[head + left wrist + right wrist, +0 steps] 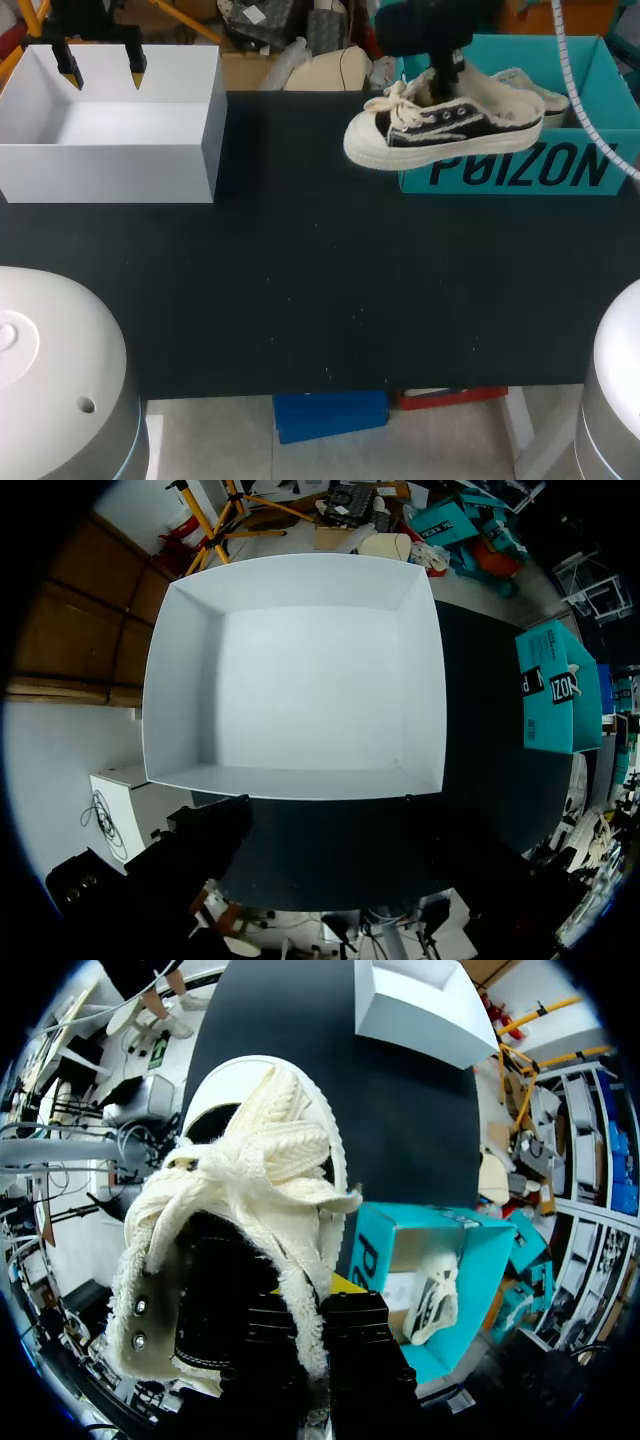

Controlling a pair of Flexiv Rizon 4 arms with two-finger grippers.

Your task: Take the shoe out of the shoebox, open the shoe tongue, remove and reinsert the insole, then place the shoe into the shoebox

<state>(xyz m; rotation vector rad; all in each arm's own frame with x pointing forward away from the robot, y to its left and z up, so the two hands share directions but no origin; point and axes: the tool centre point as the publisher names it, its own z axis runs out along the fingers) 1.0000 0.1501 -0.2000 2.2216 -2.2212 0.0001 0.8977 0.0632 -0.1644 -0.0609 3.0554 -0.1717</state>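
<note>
While the right fingers [345,1285] clamp its side, the shoe [445,130] hangs lifted.

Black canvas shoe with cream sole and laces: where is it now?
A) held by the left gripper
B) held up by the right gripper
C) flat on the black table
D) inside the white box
B: the right gripper clamps the black canvas shoe from above, lifted in front of the teal cardboard shoebox.
</note>
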